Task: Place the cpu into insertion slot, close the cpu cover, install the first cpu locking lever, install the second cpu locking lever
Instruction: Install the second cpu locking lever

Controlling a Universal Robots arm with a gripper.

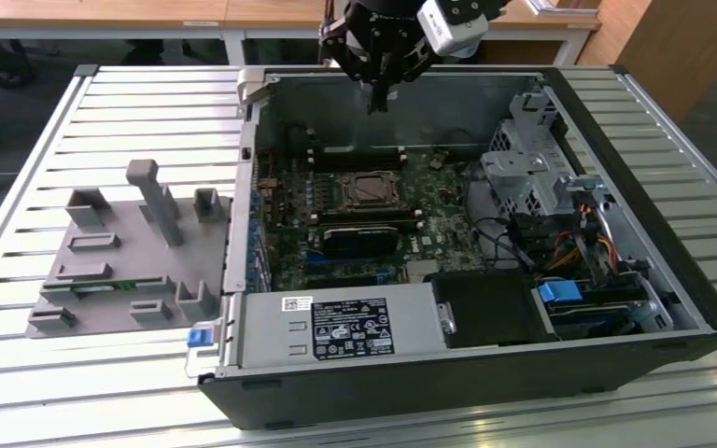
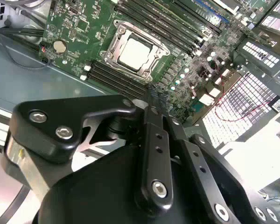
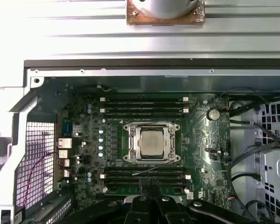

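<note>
— Where's the pincer [image 1: 380, 101] right now?

— Up above the socket area in the open computer case [image 1: 657, 308], well clear of the motherboard [image 3: 205, 154]. Its fingers [image 2: 154, 100] are pressed together on nothing, so it's clenched and empty.

— And the cpu [image 3: 150, 141]?

— Already seated in the insertion slot [image 3: 151, 142], near the middle of the motherboard, between the two banks of memory slots [image 3: 144, 175]. In both wrist views the silver top lies flat and square inside the frame.

— Is the cpu cover [image 3: 141, 150] down?

— It looks so: the metal frame lies flat around the chip with its window over the top. One thin locking lever [image 3: 154, 167] runs slantwise just beside the socket, toward the memory slots; I'd judge it isn't latched, since it sits off the frame's edge.

— Why hang so high?

— My guess: from there the cameras take in the whole socket, and the arm stays clear of the case walls
</note>
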